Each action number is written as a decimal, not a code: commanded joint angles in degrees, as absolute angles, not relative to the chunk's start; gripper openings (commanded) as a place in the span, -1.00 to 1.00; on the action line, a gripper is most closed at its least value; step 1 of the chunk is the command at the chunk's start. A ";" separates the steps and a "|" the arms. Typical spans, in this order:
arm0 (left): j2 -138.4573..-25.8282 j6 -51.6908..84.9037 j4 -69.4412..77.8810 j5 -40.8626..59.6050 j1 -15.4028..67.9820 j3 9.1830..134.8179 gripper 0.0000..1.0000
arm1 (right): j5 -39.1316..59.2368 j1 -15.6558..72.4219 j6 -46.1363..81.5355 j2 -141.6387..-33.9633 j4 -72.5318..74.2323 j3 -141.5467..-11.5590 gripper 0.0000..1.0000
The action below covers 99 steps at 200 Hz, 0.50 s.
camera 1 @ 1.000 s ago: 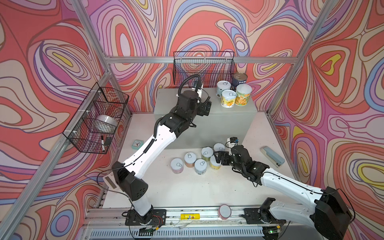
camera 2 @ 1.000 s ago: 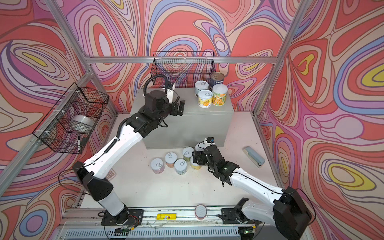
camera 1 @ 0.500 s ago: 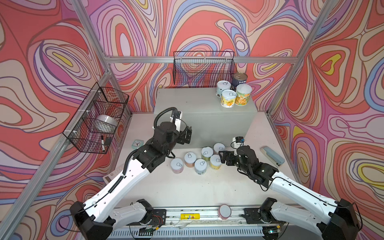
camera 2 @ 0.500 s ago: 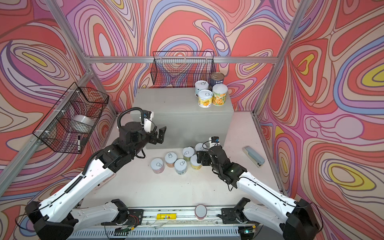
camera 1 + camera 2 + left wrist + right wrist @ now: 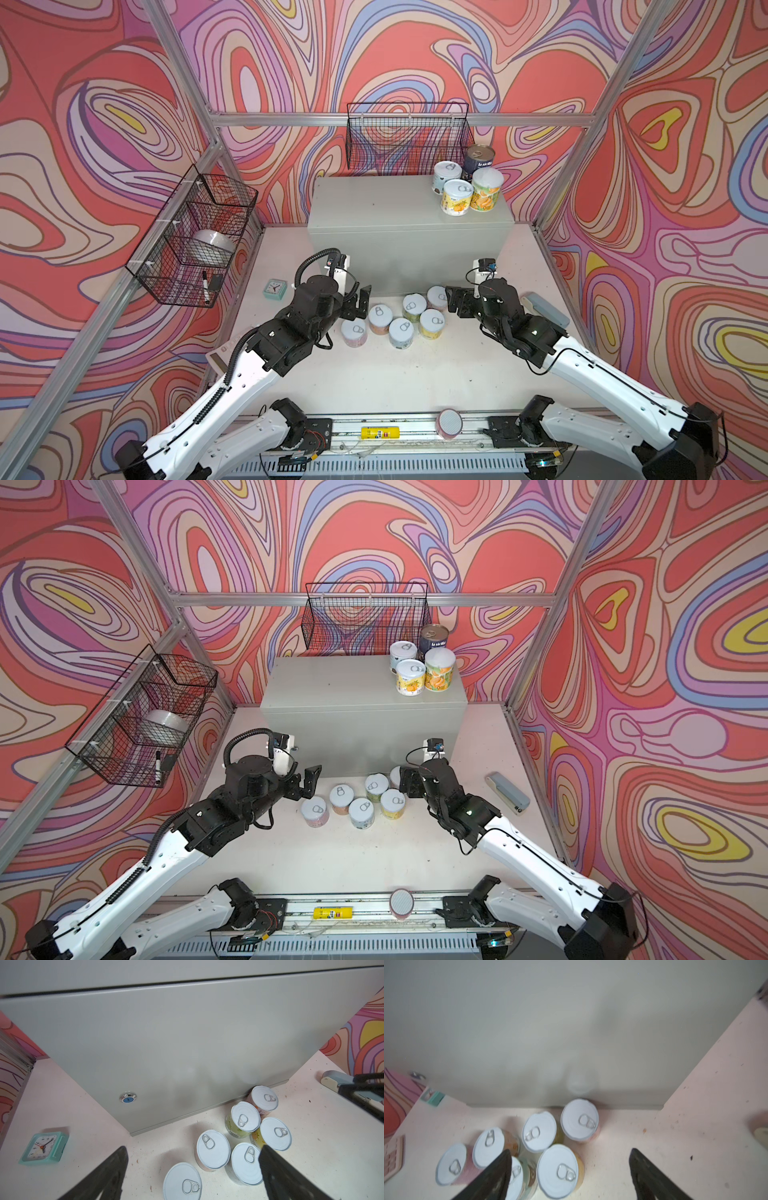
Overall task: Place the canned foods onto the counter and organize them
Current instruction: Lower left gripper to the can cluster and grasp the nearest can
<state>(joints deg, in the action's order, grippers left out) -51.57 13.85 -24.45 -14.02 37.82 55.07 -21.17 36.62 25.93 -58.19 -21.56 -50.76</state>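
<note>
Probably a robotics lab cell: aluminium frame [image 5: 291, 119], swirl-printed walls [image 5: 83, 124], two robot arms [image 5: 232, 382] mounted on a rail [image 5: 415, 428].

Both top views look down from high up at the front, far off, and see the whole desk [image 5: 374, 374] and all on it. Each wrist camera sits close, looking past its jaws at the same six cans [image 5: 213, 1148] by the grey box [image 5: 187, 1043].
</note>
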 commanded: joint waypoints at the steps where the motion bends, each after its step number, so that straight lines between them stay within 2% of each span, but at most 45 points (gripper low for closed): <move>1: -50.96 14.71 -23.40 -14.81 37.79 54.82 0.96 | -31.53 34.13 22.84 -57.88 -26.54 -58.52 0.81; 34: -53.35 12.64 -21.32 -14.26 37.79 56.28 0.97 | -32.58 26.19 19.56 -59.55 -27.85 -67.10 0.83; 65: -56.73 12.04 -18.44 -11.75 37.46 58.36 0.96 | -23.29 16.21 20.60 -62.35 -24.32 -70.40 0.84; 99: -60.04 12.22 -18.08 -6.53 37.44 58.14 0.92 | -14.74 15.47 18.40 -60.57 -21.28 -68.67 0.81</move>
<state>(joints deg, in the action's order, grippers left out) -58.61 12.60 -20.18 -10.81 37.78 57.34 -22.68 15.59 20.53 -61.82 -23.49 -69.69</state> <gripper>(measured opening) 0.966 0.909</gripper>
